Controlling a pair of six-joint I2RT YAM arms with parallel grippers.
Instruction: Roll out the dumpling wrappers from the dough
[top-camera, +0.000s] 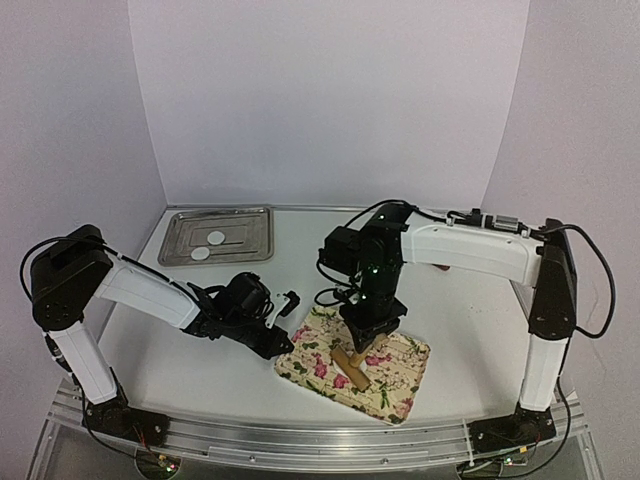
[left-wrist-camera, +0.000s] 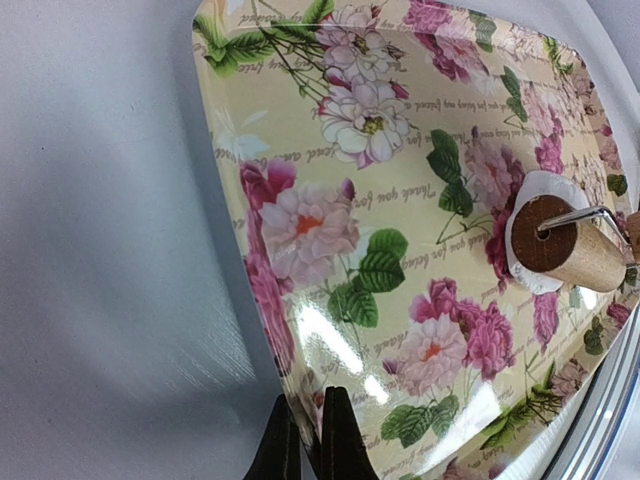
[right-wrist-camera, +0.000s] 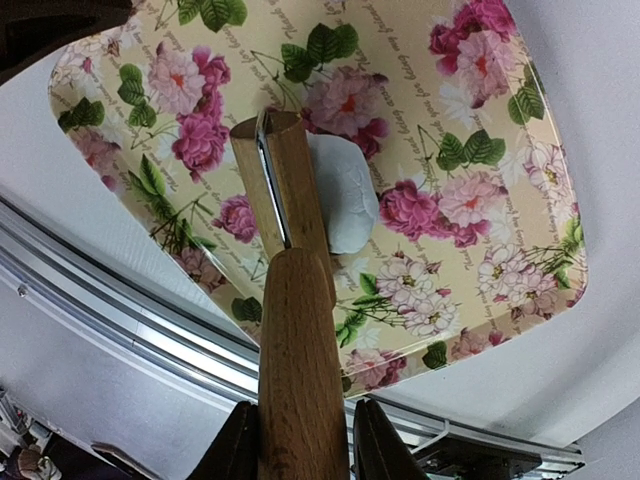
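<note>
A white piece of dough (right-wrist-camera: 347, 196) lies on the floral tray (right-wrist-camera: 490, 130), pressed under the wooden roller (right-wrist-camera: 283, 175). My right gripper (right-wrist-camera: 300, 440) is shut on the roller's wooden handle (right-wrist-camera: 298, 350) and holds it over the tray (top-camera: 405, 380) in the top view. My left gripper (left-wrist-camera: 312, 420) is shut on the floral tray's left rim (left-wrist-camera: 262, 290). The left wrist view shows the roller's end (left-wrist-camera: 545, 235) with dough (left-wrist-camera: 528, 278) under it. Two dumpling wrappers (top-camera: 215, 238) (top-camera: 201, 254), flat white discs, lie in the metal tray (top-camera: 250, 222) at the back left.
The metal tray stands near the back wall, left of centre. An aluminium rail (top-camera: 300, 435) runs along the table's near edge, close to the floral tray's front rim. White walls enclose the back and sides.
</note>
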